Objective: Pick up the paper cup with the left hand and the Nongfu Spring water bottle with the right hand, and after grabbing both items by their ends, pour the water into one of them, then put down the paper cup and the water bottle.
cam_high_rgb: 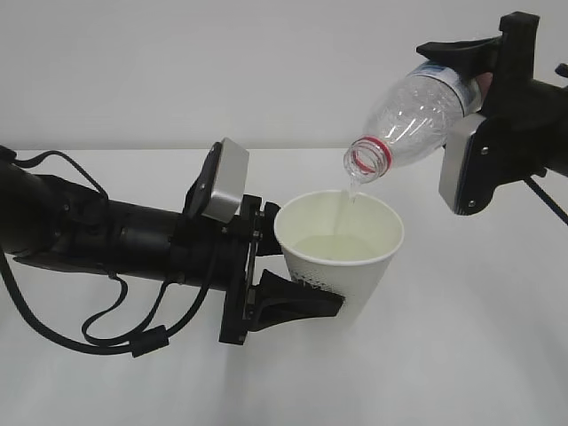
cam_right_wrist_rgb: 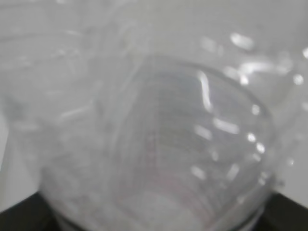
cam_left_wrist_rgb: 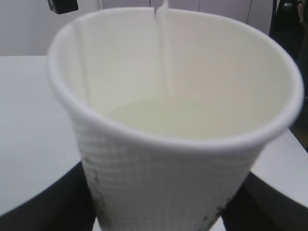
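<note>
**Bottle tipped over cup, water running**

My paper cup (cam_high_rgb: 342, 257) stands upright above the table, white, tapered, with dark print low on its side and a shallow pool inside. My Nongfu Spring water bottle (cam_high_rgb: 410, 124) is clear and ribbed with a red neck ring, tilted mouth-down just over the rim. The water (cam_high_rgb: 350, 197) falls as a thin stream into the cup.

Plain white table (cam_high_rgb: 461, 355) — nothing resting there
</note>
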